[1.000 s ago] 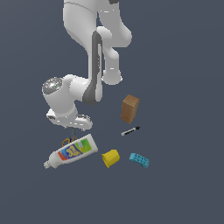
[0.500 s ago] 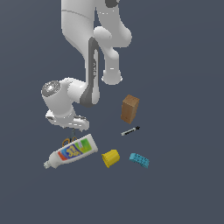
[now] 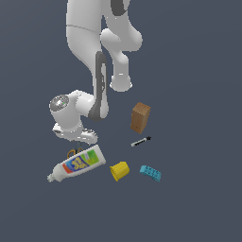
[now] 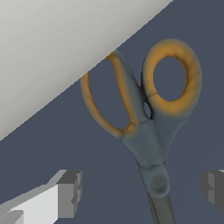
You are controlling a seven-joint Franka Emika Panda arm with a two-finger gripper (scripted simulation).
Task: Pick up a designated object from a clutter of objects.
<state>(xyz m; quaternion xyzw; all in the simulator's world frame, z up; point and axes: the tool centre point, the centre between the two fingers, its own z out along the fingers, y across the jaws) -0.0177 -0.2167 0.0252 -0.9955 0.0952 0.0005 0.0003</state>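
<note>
The scissors [image 4: 146, 118] have dark grey blades and two orange-yellow handle loops, and lie flat on the floor. In the exterior view their loops [image 3: 74, 152] and part of their grey blades peek out from behind the white labelled tube [image 3: 78, 163]. My gripper [image 4: 142, 188] is open, and its two fingers [image 4: 70, 192] stand either side of the scissors' pivot without touching it. In the exterior view the gripper [image 3: 78, 144] hangs just above the scissors, with its fingertips mostly hidden by the hand. The tube [image 4: 52, 52] covers part of one loop in the wrist view.
A yellow cup [image 3: 119, 170] and a cyan studded block [image 3: 151, 172] lie to the exterior view's right of the tube. A thin black pen [image 3: 141, 141] and a brown box [image 3: 140, 117] lie further back on the right.
The hand has come down a little toward the scissors. The objects have not moved.
</note>
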